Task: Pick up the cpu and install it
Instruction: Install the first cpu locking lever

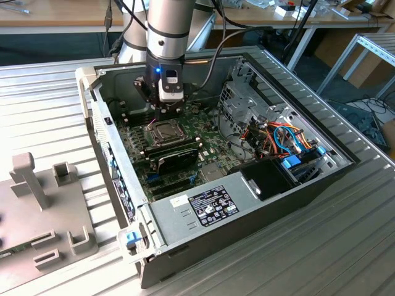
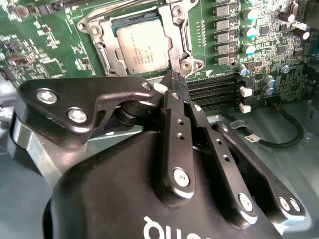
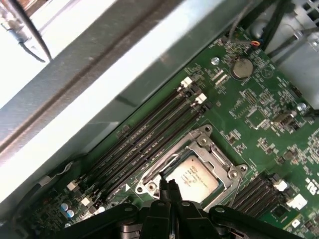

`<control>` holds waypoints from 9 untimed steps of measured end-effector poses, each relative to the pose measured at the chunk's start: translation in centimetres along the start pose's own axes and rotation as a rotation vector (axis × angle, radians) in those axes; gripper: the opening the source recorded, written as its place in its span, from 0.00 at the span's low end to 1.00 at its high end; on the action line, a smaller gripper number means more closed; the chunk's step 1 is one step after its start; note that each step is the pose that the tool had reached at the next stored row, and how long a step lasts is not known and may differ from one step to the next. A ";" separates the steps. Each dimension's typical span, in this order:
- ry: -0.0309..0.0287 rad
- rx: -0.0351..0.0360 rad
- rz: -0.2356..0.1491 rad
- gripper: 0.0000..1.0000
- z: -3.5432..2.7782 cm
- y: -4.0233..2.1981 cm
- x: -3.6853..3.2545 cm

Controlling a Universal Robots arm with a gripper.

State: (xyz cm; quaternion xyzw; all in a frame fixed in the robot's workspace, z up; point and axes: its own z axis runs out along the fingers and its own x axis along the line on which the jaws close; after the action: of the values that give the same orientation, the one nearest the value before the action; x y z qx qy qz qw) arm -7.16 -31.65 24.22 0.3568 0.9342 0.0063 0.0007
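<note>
**Over the socket: jaws shut, cpu seated**

Inside the open computer case (image 1: 247, 229) on the ribbed metal tabletop (image 1: 345, 246), low over the green motherboard (image 1: 212, 147). Reaching down from the arm (image 1: 168, 24) toward the far end of the board in the exterior view. Jaws pinched narrow, fingertips (image 2: 174, 82) pressed together, nothing visible between them. Poised just beside one corner of the socket frame (image 2: 102, 47), between it and the long black memory slots (image 2: 214, 92). Touching the frame or not: impossible to tell.

Lying flat in the socket, dull silver top up: the cpu (image 2: 144, 46), ringed on all sides by the metal frame and apart from the fingertips. Same arrangement in the first wrist view, with the closed tips over the frame's edge, just beside the chip.

Nearer the camera in the exterior view, a grey power supply (image 1: 203, 206). Toward the exterior view's right, a bundle of orange and blue cables (image 1: 287, 139).
</note>
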 end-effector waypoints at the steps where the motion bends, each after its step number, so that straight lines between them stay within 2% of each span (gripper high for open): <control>1: 0.0001 0.0000 -0.011 0.11 0.03 0.03 0.03; 7: 0.0007 0.0001 -0.061 0.11 0.14 0.18 0.16; 9: 0.0008 0.0001 -0.061 0.11 0.14 0.18 0.16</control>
State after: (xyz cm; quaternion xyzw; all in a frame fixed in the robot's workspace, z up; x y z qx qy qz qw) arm -7.16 -31.40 24.09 0.3281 0.9446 0.0064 0.0006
